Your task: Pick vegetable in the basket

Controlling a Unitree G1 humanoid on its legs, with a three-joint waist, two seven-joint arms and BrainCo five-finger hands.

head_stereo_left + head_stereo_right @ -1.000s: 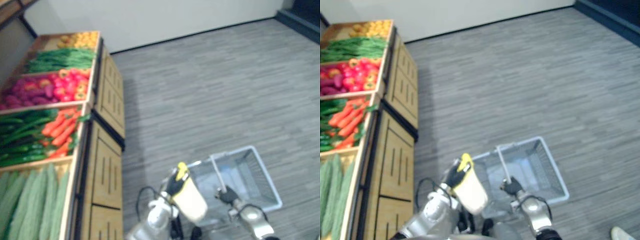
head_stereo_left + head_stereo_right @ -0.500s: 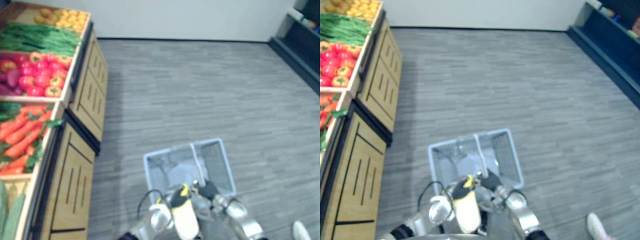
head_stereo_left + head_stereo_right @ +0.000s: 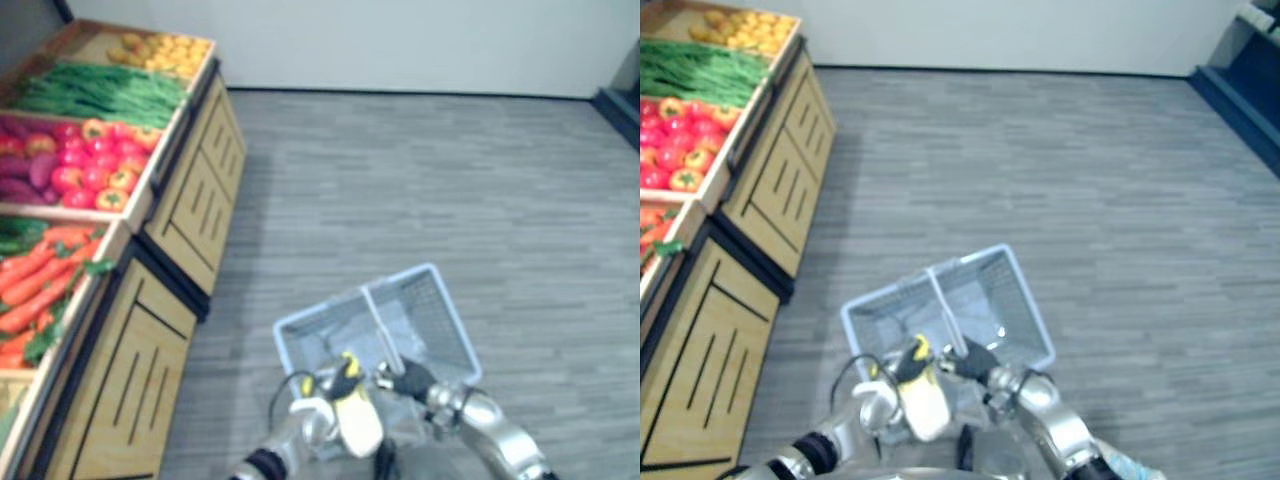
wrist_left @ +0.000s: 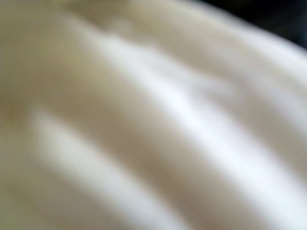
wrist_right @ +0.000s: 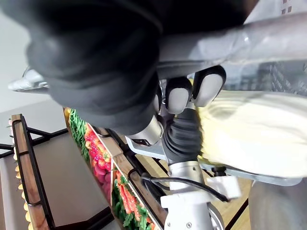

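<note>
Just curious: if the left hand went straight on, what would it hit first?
Probably the grey basket just ahead of the left hand, which grips a pale vegetable; depth is unclear.

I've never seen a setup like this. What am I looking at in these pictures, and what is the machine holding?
It is a humanoid robot with two arms. Two pictures come from cameras in its head, looking down; two come from cameras on its wrists. Its left hand grips a pale vegetable, seen from very close in the left wrist picture. Its right hand is curled round the handle of a plastic basket. On its left, a wooden stand holds carrots and other produce.
</note>
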